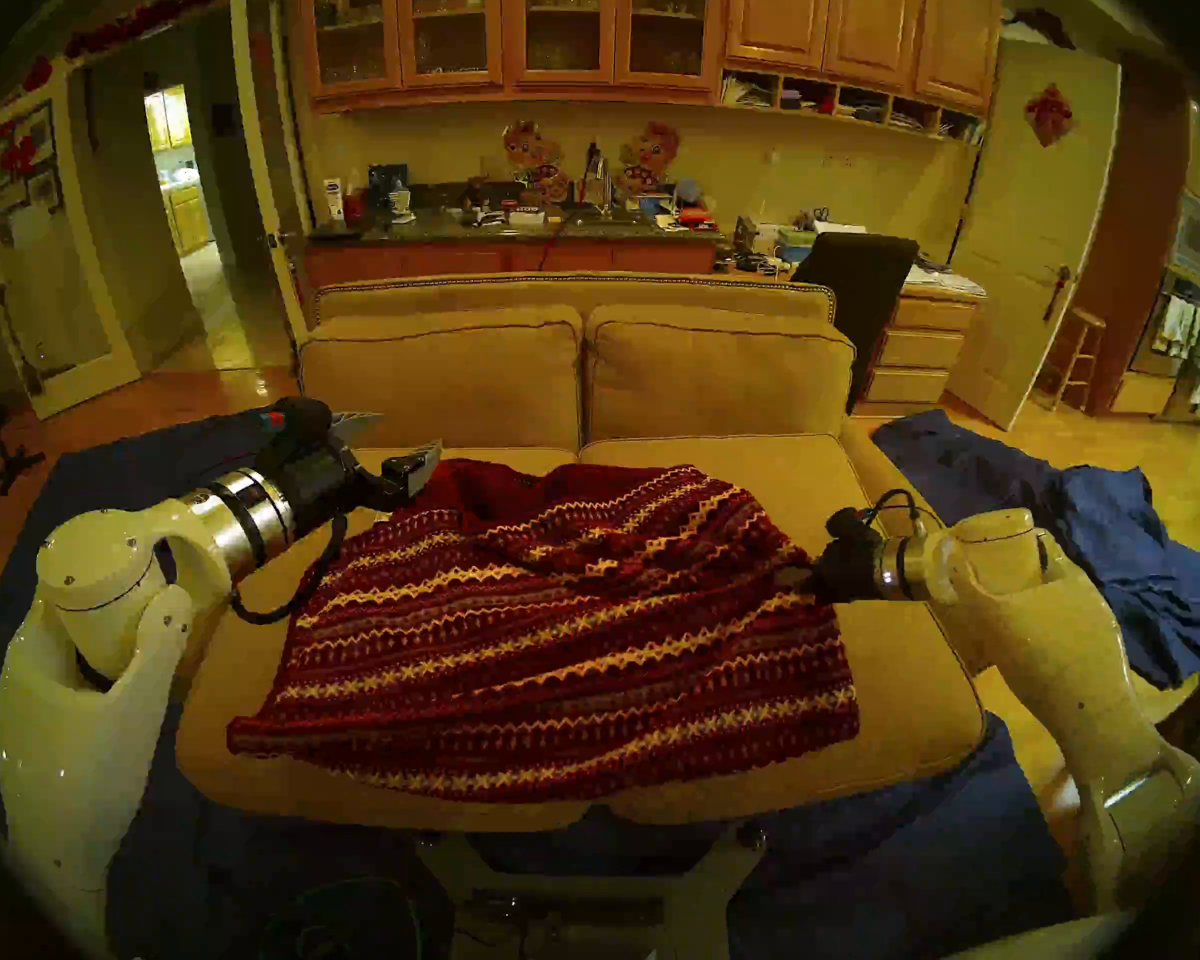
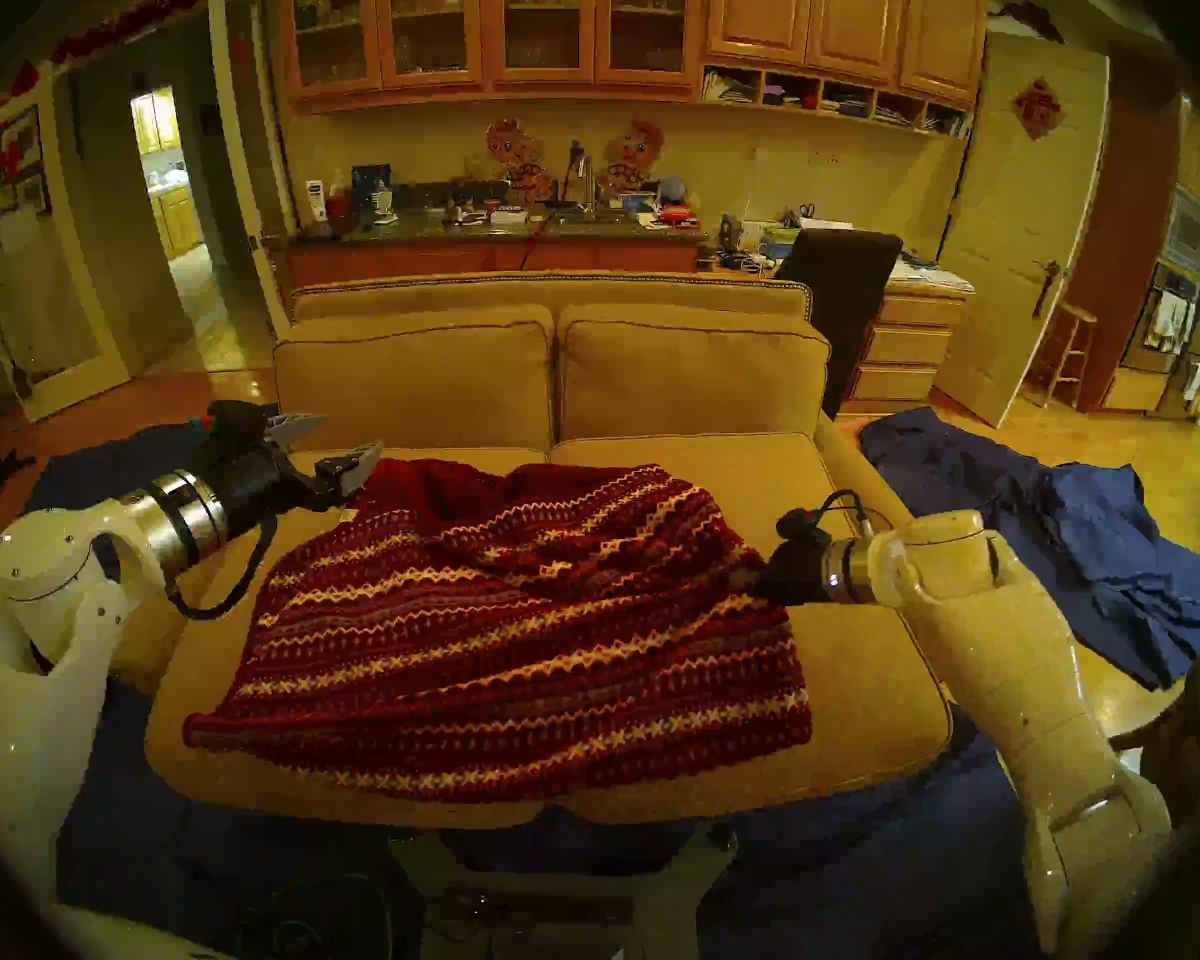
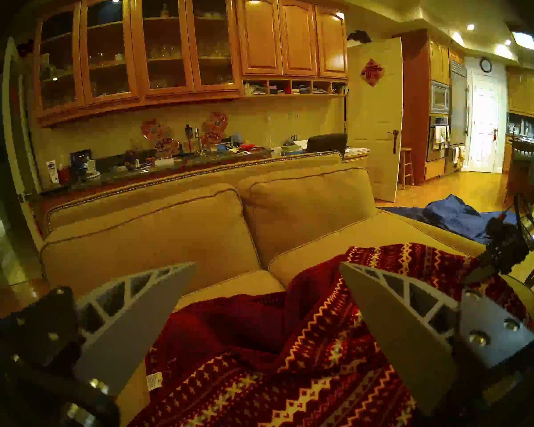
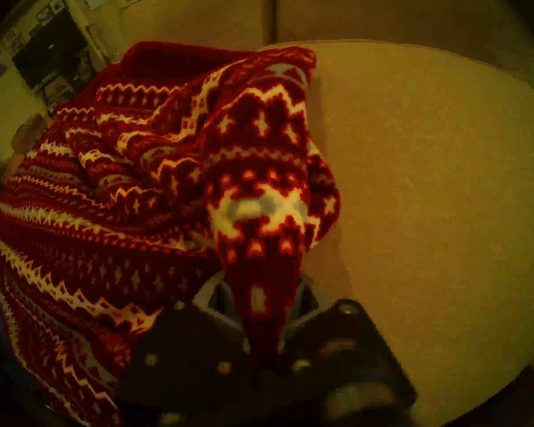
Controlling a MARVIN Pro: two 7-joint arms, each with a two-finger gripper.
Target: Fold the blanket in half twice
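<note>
On tan sofa, right claw pinches soft, rumpled zigzag-banded blanket.

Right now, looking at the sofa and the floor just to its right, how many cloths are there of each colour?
Red patterned: 1, the blanket on the sofa, pinched by the right gripper
Plain blue: 1, the blue cloth
Dark blue: 1, the floor sheet
Total: 3

The left gripper hangs level, its pale fingers spread wide and empty, forearm angled inward from the bent elbow. The right gripper tilts down and inward, its fingers pinched tight on a bunched fold of the blanket.
</note>
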